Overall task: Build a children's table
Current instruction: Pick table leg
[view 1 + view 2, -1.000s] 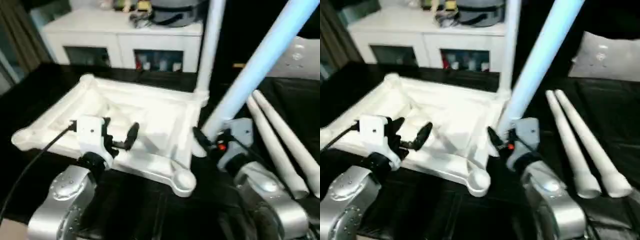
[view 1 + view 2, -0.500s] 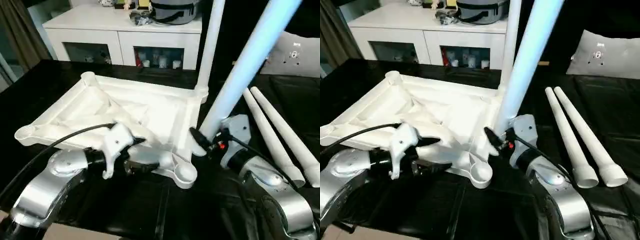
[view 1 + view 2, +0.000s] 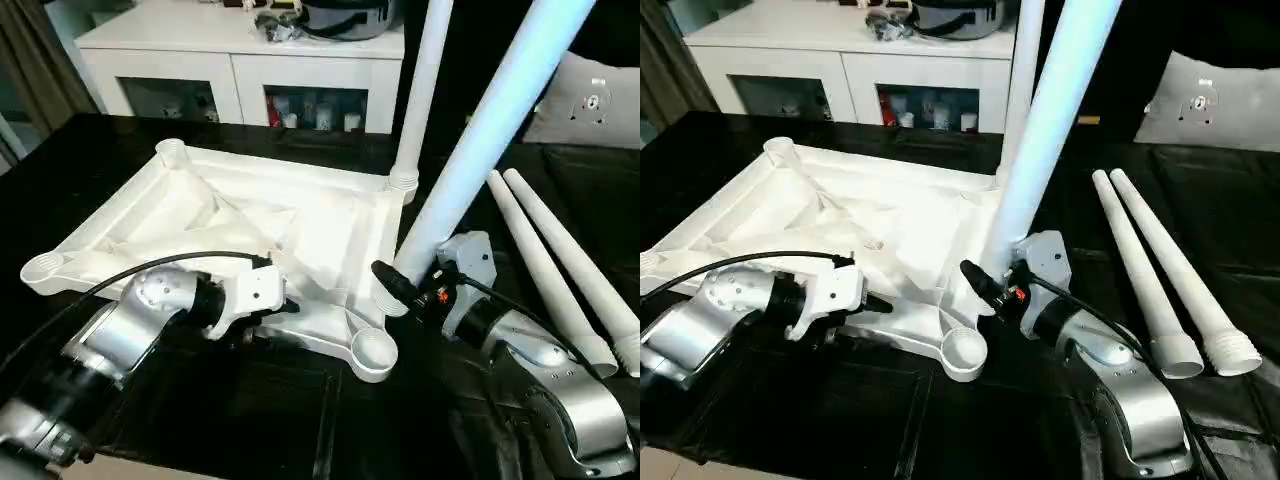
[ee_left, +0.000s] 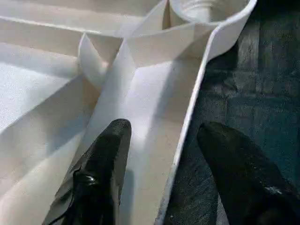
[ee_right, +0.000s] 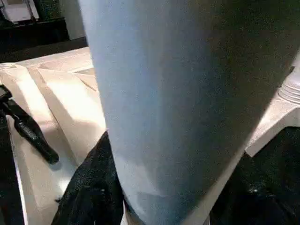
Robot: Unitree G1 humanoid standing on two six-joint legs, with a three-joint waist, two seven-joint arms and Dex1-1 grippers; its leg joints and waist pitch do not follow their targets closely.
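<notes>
While the tabletop [image 3: 250, 225] lies upside down on the black surface [image 3: 250, 400] w/ ribbed underside up, the left gripper [image 4: 164, 154] straddles its near rim: one black finger [image 4: 101, 168] inside the rim on the white plastic, the other outside over the dark surface, jaws partly spread, not clamped. The empty near corner socket [image 3: 372, 350] sits just ahead of that gripper's fingertips (threaded inside, per left wrist view). The right gripper [image 3: 400, 290] is closed around the base of a tilted leg [image 3: 490, 130], which leans up and away from it. Just beyond it, a second leg [image 3: 420, 90] stands upright in the far corner socket. To the right gripper's outer side, two loose legs [image 3: 560, 270] lie side by side, touching. Behind all, a white cabinet [image 3: 240, 60].
</notes>
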